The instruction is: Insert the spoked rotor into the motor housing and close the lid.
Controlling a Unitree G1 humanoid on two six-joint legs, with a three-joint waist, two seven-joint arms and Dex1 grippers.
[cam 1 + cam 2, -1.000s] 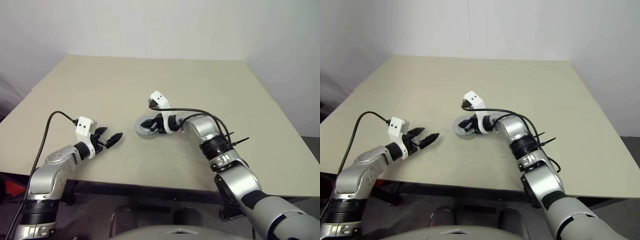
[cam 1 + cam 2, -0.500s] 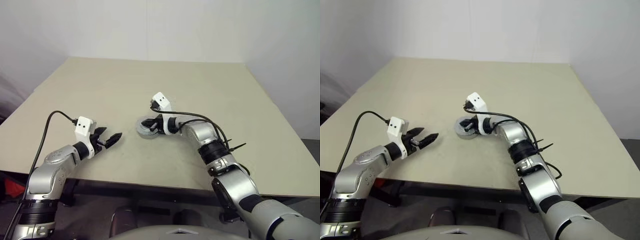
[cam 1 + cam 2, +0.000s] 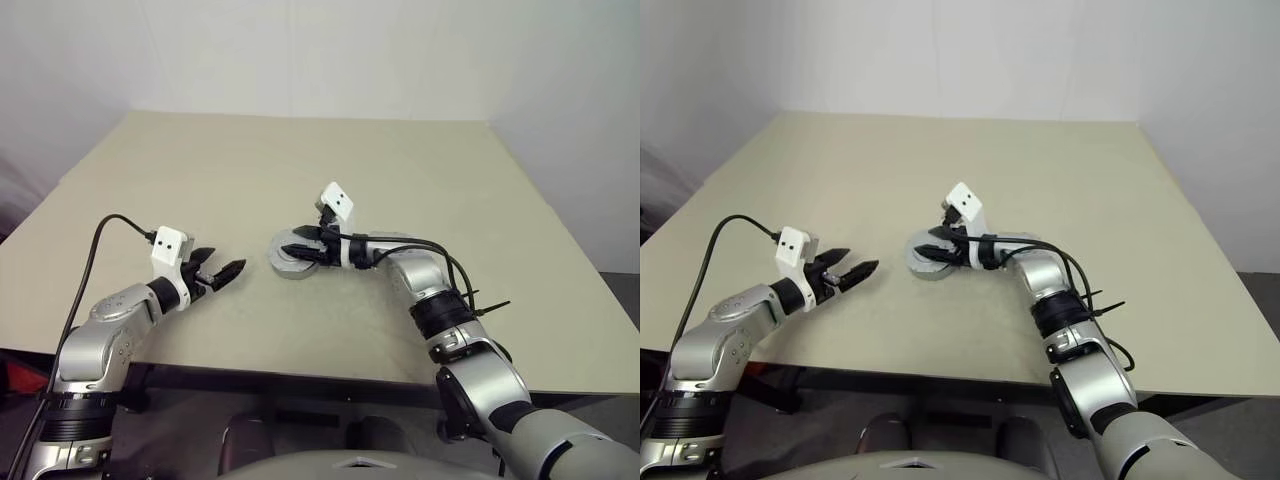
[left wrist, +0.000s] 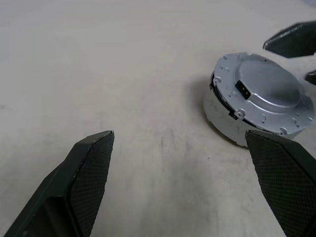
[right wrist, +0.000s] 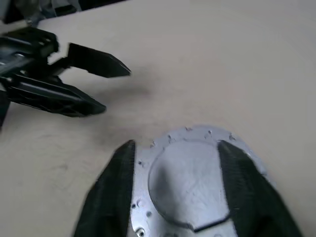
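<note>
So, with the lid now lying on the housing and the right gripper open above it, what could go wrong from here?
1. The lid looks slightly tilted on the motor housing, with a dark gap on one side; it may not be fully seated.
2. The right gripper has its open fingers over the top of the lid; pulling away crookedly could catch and shift it.
3. The open left gripper waits apart, so nothing steadies the housing.

One lid point(image 4: 261, 91), one motor housing point(image 4: 222, 116).
</note>
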